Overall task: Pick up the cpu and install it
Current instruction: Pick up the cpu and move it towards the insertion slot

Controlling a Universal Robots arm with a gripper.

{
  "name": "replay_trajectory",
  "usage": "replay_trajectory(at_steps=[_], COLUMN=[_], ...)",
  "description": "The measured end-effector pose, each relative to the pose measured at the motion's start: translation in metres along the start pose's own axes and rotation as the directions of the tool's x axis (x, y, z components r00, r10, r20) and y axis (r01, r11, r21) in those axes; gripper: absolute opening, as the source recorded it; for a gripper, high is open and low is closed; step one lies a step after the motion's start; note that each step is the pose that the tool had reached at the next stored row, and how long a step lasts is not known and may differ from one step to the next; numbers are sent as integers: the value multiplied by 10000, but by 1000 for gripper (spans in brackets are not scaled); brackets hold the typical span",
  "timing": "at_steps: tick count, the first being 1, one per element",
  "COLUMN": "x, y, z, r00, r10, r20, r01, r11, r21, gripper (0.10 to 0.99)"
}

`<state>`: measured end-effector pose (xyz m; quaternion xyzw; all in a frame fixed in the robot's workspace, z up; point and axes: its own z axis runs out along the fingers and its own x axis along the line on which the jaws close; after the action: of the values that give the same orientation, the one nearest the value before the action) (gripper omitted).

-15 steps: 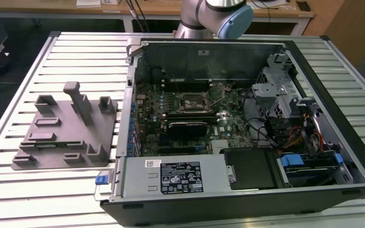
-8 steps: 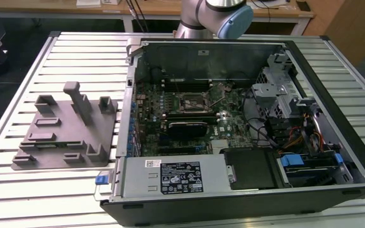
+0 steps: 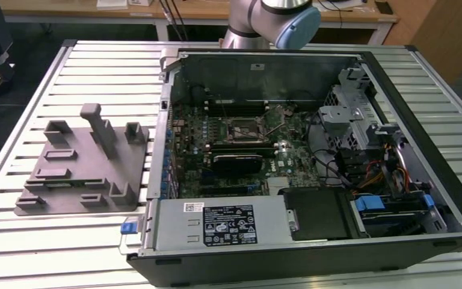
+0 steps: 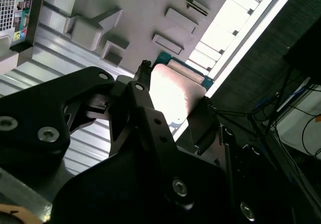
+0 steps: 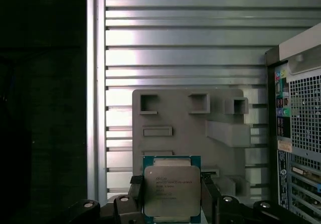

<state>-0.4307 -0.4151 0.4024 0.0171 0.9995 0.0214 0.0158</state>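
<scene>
the gripper [image 5: 172, 198] pinches the cpu [image 5: 172, 186] by two opposite edges, chip flat between its fingers [image 5: 136, 196] above the grey fixture block [image 5: 170, 114]; the socket [image 3: 243, 127] sits mid-frame in the exterior view, well apart.

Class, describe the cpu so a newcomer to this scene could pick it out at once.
In the first wrist view, find the slatted metal table and the grey fixture block on it. Nearer the camera, the black gripper clamps the cpu: a small flat square with a shiny silver top and green rim, unlike the matte grey block.
</scene>
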Motion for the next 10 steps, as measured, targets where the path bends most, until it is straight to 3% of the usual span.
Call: replay_trajectory(at_steps=[10], x=[-200], y=[7], z=[6], r00=[10000], r10=[1], r20=[0], r01=[-1], r11=[10000], r21=[0], gripper=[541])
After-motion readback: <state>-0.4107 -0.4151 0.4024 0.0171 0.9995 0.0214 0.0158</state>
